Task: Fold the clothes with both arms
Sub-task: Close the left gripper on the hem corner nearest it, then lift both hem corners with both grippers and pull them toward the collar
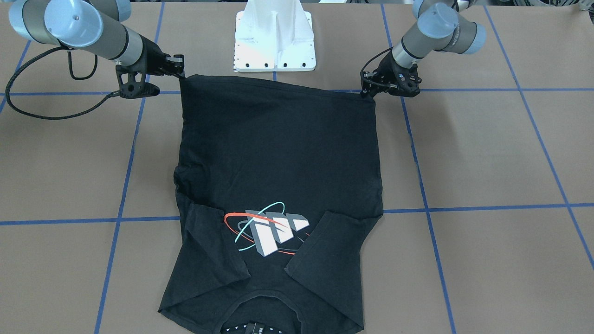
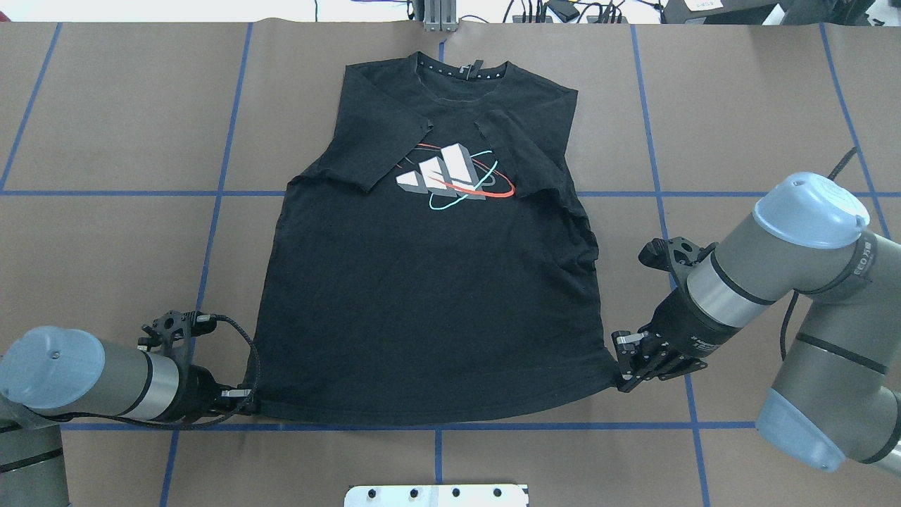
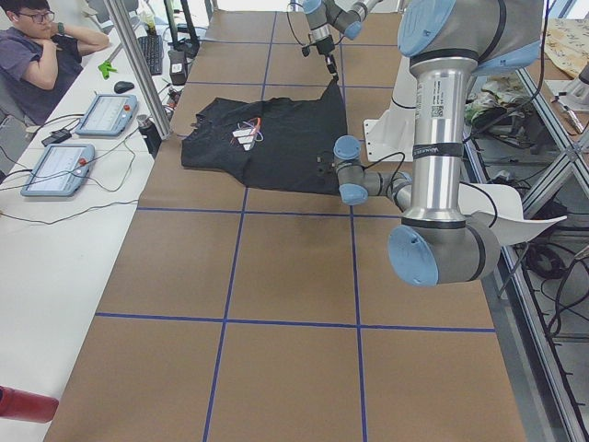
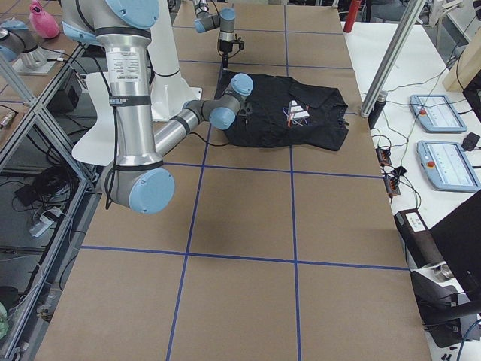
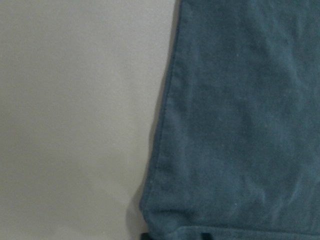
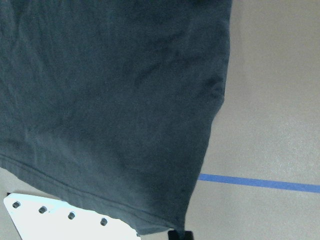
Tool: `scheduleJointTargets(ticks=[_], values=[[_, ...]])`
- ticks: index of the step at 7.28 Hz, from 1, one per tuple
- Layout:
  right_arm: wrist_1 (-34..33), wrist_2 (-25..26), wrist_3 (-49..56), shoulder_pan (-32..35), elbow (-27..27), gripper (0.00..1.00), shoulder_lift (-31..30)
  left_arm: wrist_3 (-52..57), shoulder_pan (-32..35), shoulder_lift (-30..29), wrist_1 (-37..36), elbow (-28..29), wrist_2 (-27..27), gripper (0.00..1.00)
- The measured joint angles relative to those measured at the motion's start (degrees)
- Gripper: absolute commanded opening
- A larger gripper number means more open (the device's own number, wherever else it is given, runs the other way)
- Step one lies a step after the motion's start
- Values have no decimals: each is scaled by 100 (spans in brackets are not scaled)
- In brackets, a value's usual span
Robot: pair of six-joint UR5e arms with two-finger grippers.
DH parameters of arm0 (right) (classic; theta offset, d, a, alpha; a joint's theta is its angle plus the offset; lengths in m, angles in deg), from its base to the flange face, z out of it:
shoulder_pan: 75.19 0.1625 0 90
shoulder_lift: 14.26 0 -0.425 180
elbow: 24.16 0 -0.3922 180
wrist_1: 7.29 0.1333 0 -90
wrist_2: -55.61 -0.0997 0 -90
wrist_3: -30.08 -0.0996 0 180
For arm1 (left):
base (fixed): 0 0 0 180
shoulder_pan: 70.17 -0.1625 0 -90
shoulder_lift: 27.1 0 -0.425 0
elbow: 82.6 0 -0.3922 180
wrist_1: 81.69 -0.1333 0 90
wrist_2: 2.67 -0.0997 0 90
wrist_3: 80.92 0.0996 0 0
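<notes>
- Across from the robot, in the exterior front-facing view, the black T-shirt [image 1: 278,153] lies print-up on the brown table [image 1: 487,153]. Its collar is toward the camera and both sleeves are folded in over the chest. The right gripper [image 1: 181,73] and left gripper [image 1: 366,92] each sit at a hem corner, near the white mount plate [image 1: 274,51].
- Overhead exterior: the right gripper is pinched closed on its hem corner, and the left gripper is still closing on the other. The hem runs between them, just beyond a blue tape line [image 2: 725,424].
- Exterior left and exterior right: the right gripper's pinched corner rises in a small peak off the table.
- Left wrist-mounted: the hem corner meets the dark fingertips [image 5: 145,236] at the bottom edge.
- Right wrist-mounted: the raised hem hangs in front of the camera, and the mount plate's bolted corner shows beneath it.
</notes>
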Motion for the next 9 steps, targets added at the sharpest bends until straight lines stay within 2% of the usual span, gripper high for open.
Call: scheduleJointTargets(ticks=[3, 7, 9], values=[[15, -177, 6, 137, -18, 0, 4, -27, 23, -29, -59, -194, 20, 0], [20, -889, 0, 364, -151, 0, -159, -32, 91, 593, -78, -1217, 91, 0], [22, -1323, -6, 370, -360, 0, -519, -101, 80, 880, -88, -1640, 446, 0]])
